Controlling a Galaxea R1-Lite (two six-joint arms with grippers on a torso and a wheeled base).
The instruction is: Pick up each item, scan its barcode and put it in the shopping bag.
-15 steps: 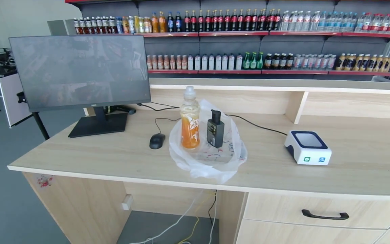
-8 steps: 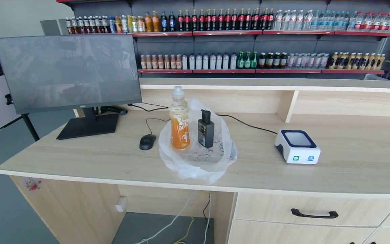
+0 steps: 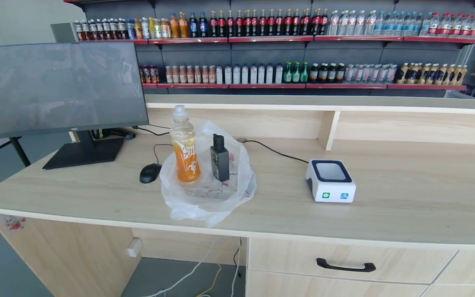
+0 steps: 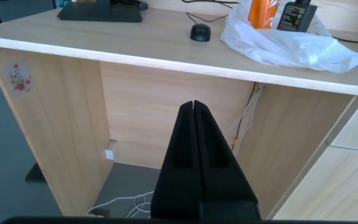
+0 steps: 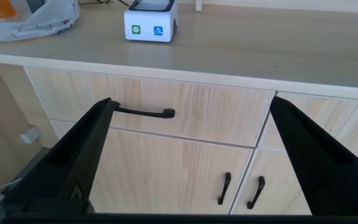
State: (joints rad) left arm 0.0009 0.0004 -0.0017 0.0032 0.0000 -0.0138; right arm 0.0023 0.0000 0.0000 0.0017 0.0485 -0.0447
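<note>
L grip (image 4: 193, 106) closed, empty | R grip (image 5: 190, 102) spread wide, empty | both low, below counter (image 3: 386, 198) top | juice (image 3: 185, 152), pump (image 3: 219, 161) above-ahead, upright in bag (image 3: 204, 198) – prob. done

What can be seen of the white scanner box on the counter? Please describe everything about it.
The scanner is a small white box, seemingly plastic, with rounded corners. A dark blue frame surrounds the pale window on top. Its front bears two small square marks, green and blue. It sits flat on the wooden counter, right of the shopping bag and apart from it. A thin black cable runs to its back.
</note>
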